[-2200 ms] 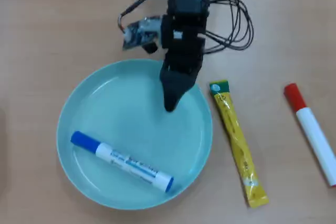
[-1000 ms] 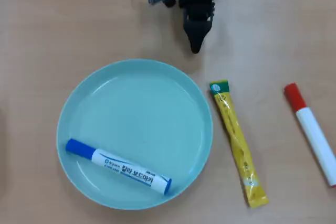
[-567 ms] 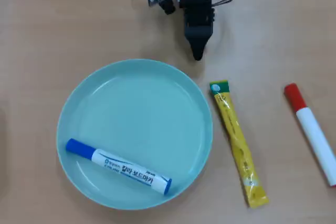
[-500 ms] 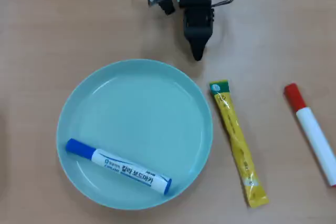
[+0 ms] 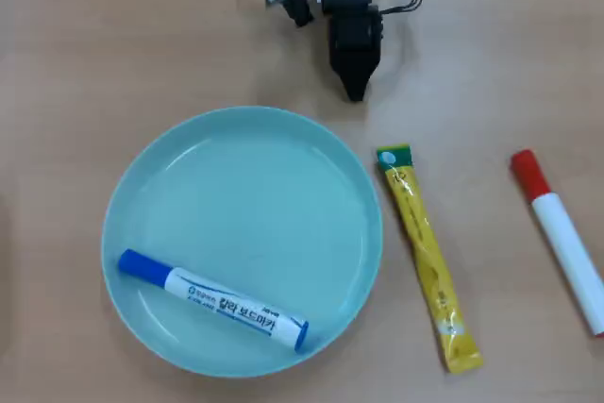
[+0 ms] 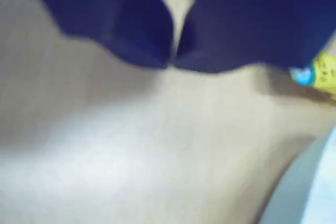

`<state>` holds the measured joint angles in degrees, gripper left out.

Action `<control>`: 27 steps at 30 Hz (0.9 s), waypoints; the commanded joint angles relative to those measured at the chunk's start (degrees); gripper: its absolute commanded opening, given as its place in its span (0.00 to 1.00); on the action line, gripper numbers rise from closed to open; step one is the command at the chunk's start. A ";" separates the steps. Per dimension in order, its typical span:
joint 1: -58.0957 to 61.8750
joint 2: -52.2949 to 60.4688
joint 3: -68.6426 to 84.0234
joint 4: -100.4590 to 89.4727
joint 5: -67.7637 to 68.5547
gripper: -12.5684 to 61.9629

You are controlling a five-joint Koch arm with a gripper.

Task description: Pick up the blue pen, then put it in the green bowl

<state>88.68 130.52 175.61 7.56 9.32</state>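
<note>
The blue pen [image 5: 212, 301], white barrel with blue cap and blue end band, lies inside the green bowl [image 5: 283, 158] near its lower rim in the overhead view, cap to the left. My gripper [image 5: 355, 92] is at the top of the overhead view, above the bowl's upper right rim, over bare table and apart from the pen. In the wrist view the two dark jaws meet at their tips [image 6: 172, 65], so the gripper is shut and empty. A sliver of the bowl's rim [image 6: 310, 192] shows at the lower right of the wrist view.
A long yellow sachet [image 5: 429, 257] lies right of the bowl; its end shows in the wrist view [image 6: 320, 74]. A white marker with a red cap [image 5: 560, 233] lies at the far right. The table is light wood.
</note>
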 commanded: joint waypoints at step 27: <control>0.35 5.45 5.27 2.55 -10.81 0.08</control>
<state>88.68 130.52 175.61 7.47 -0.35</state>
